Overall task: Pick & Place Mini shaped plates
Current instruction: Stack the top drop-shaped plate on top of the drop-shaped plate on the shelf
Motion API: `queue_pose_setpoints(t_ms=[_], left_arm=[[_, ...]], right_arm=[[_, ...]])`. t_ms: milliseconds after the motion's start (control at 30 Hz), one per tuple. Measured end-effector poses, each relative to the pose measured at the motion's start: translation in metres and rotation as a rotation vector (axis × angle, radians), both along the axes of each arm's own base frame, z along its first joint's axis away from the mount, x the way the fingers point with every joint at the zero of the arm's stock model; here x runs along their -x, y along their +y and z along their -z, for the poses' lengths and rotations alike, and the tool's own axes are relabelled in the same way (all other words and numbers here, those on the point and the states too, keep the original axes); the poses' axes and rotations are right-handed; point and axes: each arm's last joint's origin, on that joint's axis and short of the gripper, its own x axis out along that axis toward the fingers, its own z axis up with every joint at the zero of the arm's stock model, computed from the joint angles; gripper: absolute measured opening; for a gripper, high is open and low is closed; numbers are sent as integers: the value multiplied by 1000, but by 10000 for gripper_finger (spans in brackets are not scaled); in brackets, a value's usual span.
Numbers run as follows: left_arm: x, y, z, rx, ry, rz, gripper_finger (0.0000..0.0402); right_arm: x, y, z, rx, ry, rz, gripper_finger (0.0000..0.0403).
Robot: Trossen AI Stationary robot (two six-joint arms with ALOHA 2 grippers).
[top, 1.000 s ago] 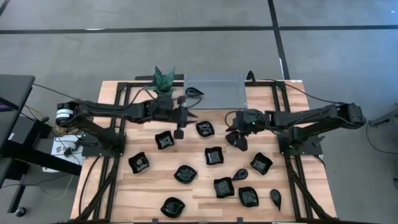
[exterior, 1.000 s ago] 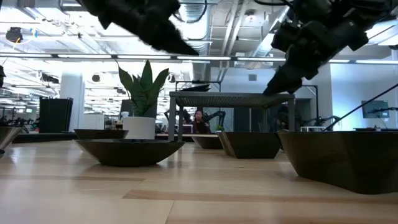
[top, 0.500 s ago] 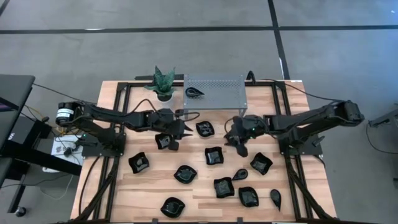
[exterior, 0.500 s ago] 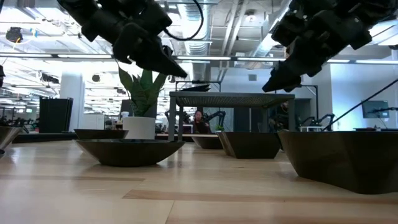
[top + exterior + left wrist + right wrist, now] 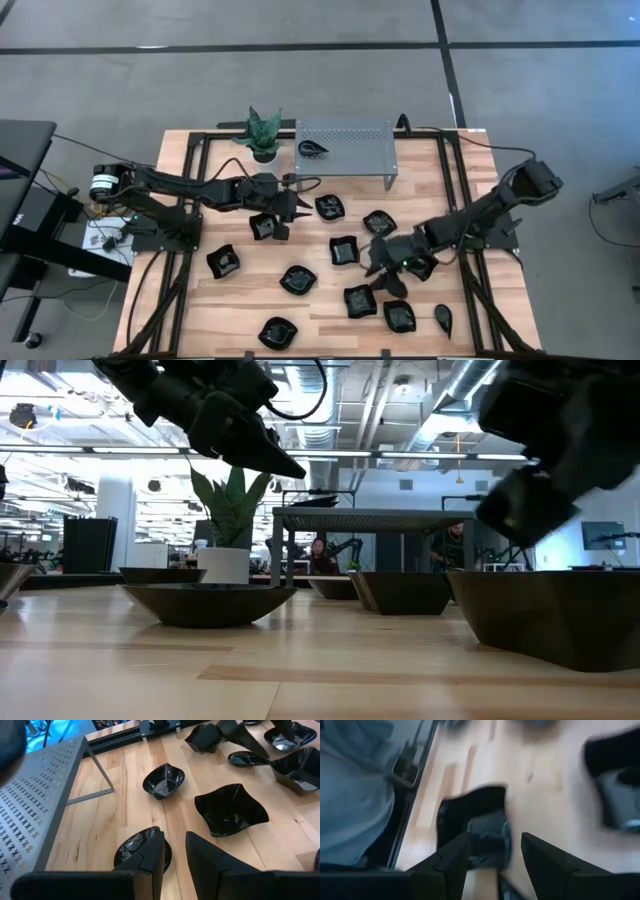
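The left gripper (image 5: 284, 212) has its jaws parted by a narrow gap with nothing between them; in the left wrist view one fingertip (image 5: 155, 851) hangs over the rim of a small black dish (image 5: 131, 851), but it is idle, held still well above the table, just left of centre in the high view. The right gripper (image 5: 385, 266) sits lower right of centre with its jaws part open and empty, a square dish (image 5: 470, 815) lying just beyond them in its wrist view, though motion blur hides the exact alignment. One teardrop plate (image 5: 312, 148) already rests on the grey perforated rack (image 5: 350, 140) at upper centre; the other mini plates (image 5: 297, 279) remain scattered on the wooden table (image 5: 180, 310). Next, the right arm probably needs to descend so a rim sits between the fingers, then close gently; glossy edges may slip.
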Motion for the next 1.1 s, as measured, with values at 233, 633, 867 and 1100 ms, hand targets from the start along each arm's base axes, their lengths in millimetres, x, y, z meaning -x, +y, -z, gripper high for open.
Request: queue_pose_setpoints(t_ms=[233,633,867,1100], left_arm=[[0,0,0,0,-4,-1,81],[-1,0,-1,2,-15,-1,81],[-1,0,-2,2,-20,-1,81],[-1,0,-2,1,-27,-1,81]], right_arm=[[9,24,7,-2,42,-82,175],[33,27,26,154,284,-45,175],[32,24,26,216,248,-28,169],[32,24,16,193,211,-27,144]])
